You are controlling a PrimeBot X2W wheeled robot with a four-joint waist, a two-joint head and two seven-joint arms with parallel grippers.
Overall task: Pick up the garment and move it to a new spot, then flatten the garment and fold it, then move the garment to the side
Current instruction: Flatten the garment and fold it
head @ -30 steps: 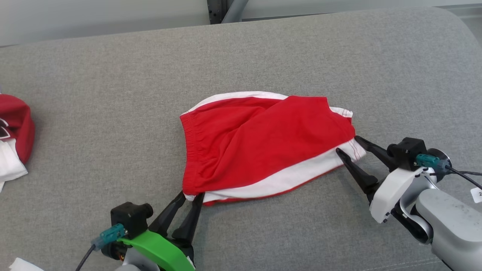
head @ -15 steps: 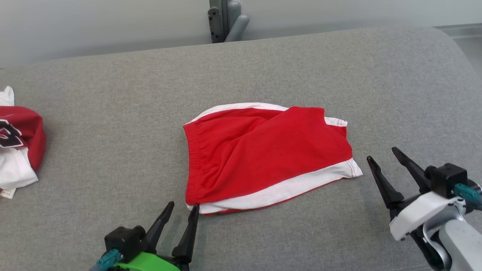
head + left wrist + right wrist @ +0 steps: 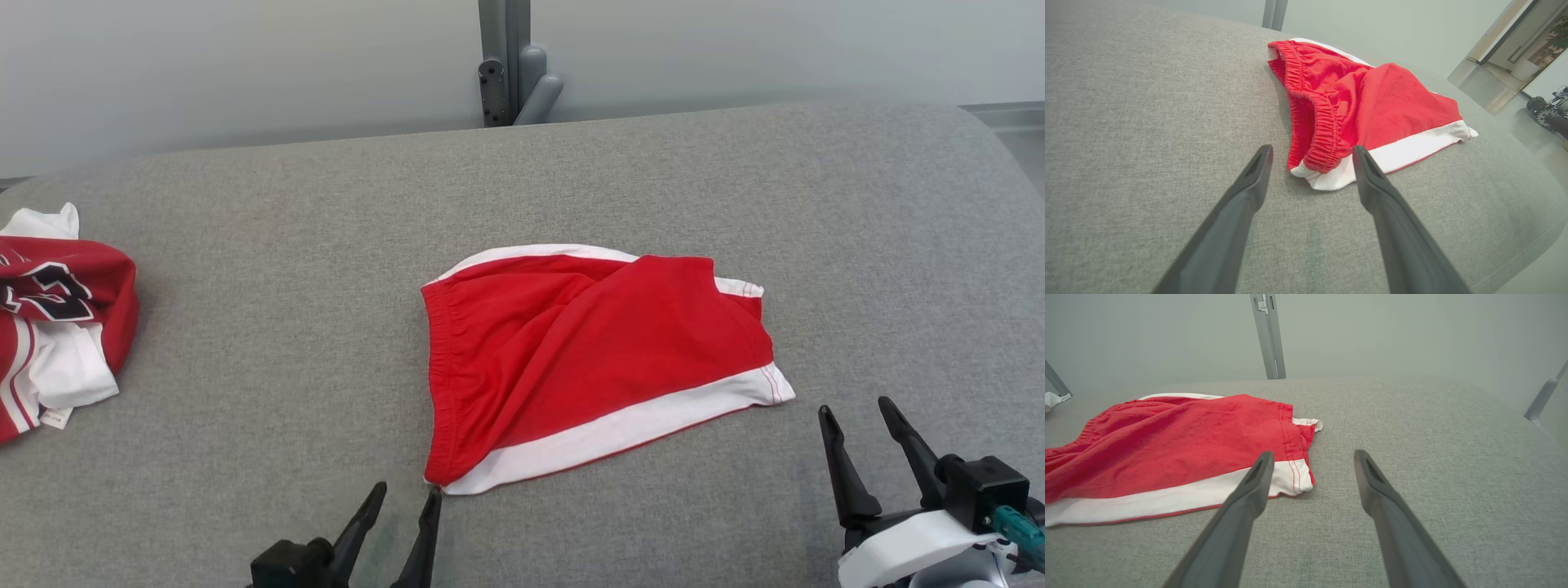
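The garment (image 3: 588, 359) is a pair of red shorts with white side bands, lying folded on the grey padded table (image 3: 245, 343). Its elastic waistband faces left. My left gripper (image 3: 406, 493) stands open just short of the near left corner, touching nothing. In the left wrist view that corner of the garment (image 3: 1355, 106) lies just beyond the open left gripper (image 3: 1311, 152). My right gripper (image 3: 856, 410) is open and empty, a little to the right of the white hem corner. The right wrist view has the garment (image 3: 1180, 441) left of the open right gripper (image 3: 1310, 456).
A second red and white garment with black lettering (image 3: 49, 318) lies crumpled at the table's left edge. A grey metal post (image 3: 506, 65) rises behind the far edge. The table's rounded right end (image 3: 996, 155) drops off to the floor.
Both grippers let go of the garment, opened wide and drew back toward me. The garment now lies rumpled. The head camera tilted up, so the whole scene sits lower in the picture.
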